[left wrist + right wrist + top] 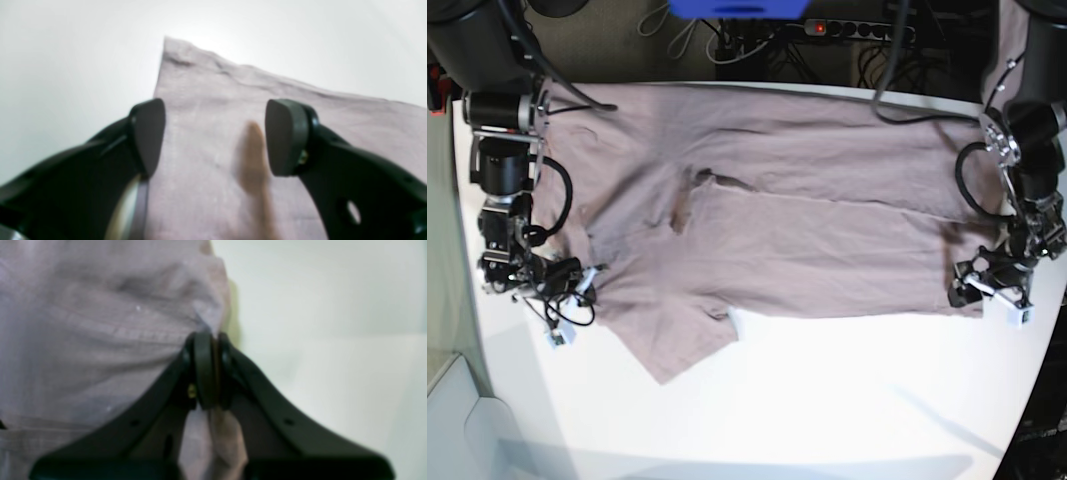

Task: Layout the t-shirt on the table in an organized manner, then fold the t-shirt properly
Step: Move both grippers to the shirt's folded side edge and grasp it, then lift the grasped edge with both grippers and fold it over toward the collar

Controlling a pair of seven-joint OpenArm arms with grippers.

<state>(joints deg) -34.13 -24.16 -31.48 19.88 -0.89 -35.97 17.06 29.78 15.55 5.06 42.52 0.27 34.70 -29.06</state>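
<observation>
My left gripper (pixel 215 136) stands with jaws wide apart over a corner of the t-shirt (pixel 213 100). The fabric lies flat on the table (pixel 66 60), lightly creased along its far edge. One pad sits at the cloth's side edge, the other over the cloth. View is blurred.

**A:** What sits beyond the work surface?

**B:** Along the top edge of the base view, a dark floor (pixel 607 40) runs behind everything. A black power strip (pixel 852 30) lies on it, with a small red light glowing at its left end.

**A:** Anything else back there?

**B:** Loose cables (pixel 682 35) curl in pale loops near the strip. A bright blue object (pixel 737 8) pokes in from the top edge; what it is cannot be told.
</observation>
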